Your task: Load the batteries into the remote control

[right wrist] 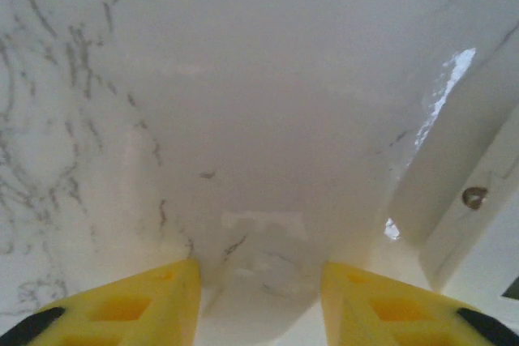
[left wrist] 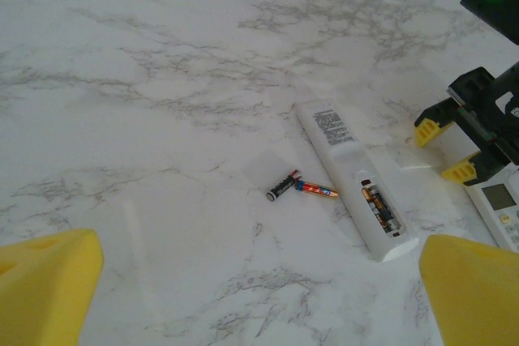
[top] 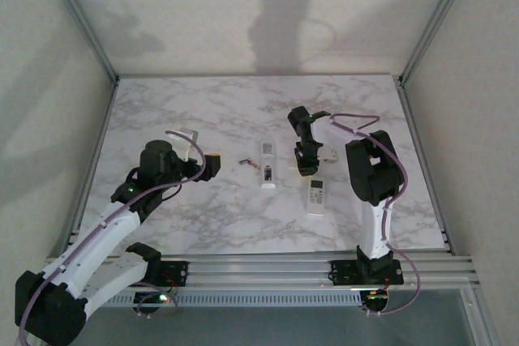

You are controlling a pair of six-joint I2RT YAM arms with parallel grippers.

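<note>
You'll find the remote control lying back-up and flat on the table, a slim white bar angled from upper left to lower right, printed label at its far end. Its battery bay near the closer end is uncovered, with two batteries seated lengthwise inside. Just left of the remote, two loose batteries lie on the marble almost end to end in a shallow V: a black one and a blue-and-orange one.
</note>
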